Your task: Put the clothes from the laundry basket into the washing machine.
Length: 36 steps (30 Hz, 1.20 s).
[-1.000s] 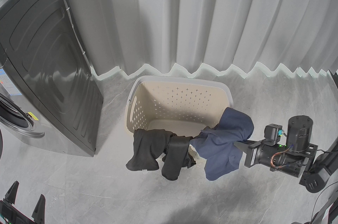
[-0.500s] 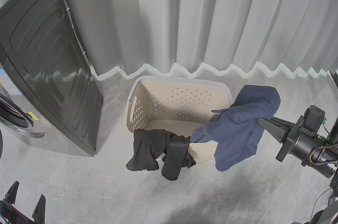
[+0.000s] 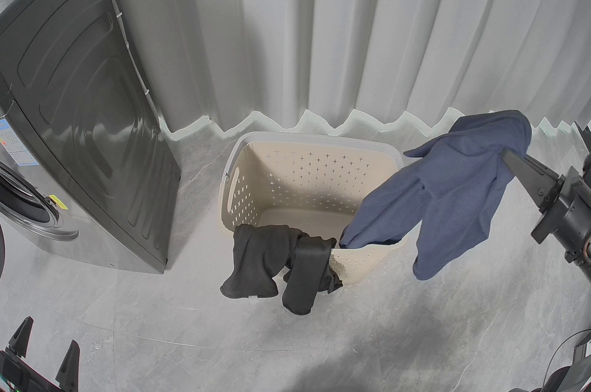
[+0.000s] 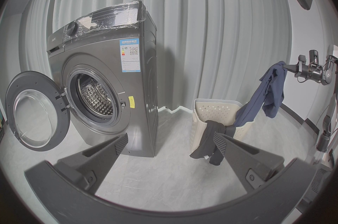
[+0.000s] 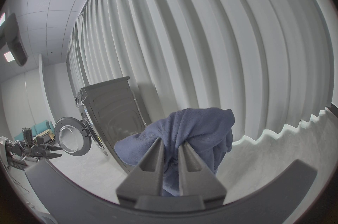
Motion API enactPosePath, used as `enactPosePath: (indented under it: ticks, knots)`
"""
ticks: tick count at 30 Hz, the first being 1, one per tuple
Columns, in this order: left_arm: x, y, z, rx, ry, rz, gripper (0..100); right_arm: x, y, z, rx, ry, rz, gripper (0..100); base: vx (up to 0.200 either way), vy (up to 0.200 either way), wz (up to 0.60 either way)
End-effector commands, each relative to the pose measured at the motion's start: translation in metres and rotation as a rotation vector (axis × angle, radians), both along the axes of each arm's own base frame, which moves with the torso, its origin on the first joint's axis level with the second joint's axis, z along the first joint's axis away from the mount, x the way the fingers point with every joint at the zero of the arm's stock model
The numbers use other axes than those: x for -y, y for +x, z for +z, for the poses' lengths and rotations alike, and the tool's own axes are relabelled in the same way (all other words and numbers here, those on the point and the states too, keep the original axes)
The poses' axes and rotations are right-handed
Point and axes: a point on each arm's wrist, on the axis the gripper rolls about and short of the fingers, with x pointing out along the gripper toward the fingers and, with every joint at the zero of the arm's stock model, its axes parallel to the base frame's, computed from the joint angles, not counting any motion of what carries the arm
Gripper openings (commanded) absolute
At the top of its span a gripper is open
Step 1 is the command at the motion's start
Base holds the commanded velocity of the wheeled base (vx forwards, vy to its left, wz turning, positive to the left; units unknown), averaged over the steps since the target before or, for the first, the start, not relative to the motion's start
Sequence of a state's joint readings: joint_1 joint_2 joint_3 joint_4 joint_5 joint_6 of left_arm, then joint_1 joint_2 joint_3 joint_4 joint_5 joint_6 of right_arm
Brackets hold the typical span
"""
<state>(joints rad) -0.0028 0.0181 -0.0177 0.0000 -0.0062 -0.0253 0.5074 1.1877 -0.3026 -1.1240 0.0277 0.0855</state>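
My right gripper [image 3: 511,158] has risen away to the right of the cream perforated plastic laundry basket [image 3: 320,138], drawing the blue cloth garment [image 3: 455,184] with it. One end trails into the basket's right corner, so it seems nearly free. That arm is held high, pinching a bunched fold. A black garment [image 3: 277,264] drapes the basket's near rim. The grey washing machine [image 3: 80,104] stands left of the basket. My left gripper [image 3: 48,341] waits low, left of the basket, spread open.

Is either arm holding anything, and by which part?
The right tool pinches the blue cloth garment by a bunched fold at its top; the left tool holds nothing.
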Motion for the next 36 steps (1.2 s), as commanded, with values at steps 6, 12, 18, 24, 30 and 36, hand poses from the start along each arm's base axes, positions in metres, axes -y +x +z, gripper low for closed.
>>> enactPosePath:
  ticks: [6, 12, 18, 24, 30, 36]
  knots:
    - [0.0, 0.0, -0.004, 0.004, 0.002, 0.001, 100, 0.018, -0.024, 0.006, 0.071, 0.046, -0.024, 0, -0.2, 0.0, 0.0]
    - [0.0, 0.0, -0.004, 0.004, 0.005, 0.0, 100, 0.017, -0.024, 0.001, 0.05, 0.033, -0.021, 0, -0.133, 0.0, 0.0]
    - [0.0, 0.0, -0.004, 0.004, 0.004, -0.002, 100, 0.018, -0.025, -0.014, -0.005, 0.01, -0.023, 0, 0.0, 0.067, 0.0]
    - [0.0, 0.0, -0.004, 0.003, -0.002, 0.0, 100, 0.016, -0.02, -0.021, -0.068, 0.031, -0.049, 0, 0.0, 0.2, 0.0]
    - [0.0, 0.0, -0.004, 0.003, -0.001, -0.002, 100, 0.017, -0.019, -0.021, -0.087, 0.063, -0.063, 0, 0.0, 0.2, 0.0]
    - [0.0, 0.0, -0.004, 0.003, -0.001, 0.0, 100, 0.018, -0.019, -0.024, -0.102, 0.066, -0.108, 0, 0.0, 0.2, 0.0]
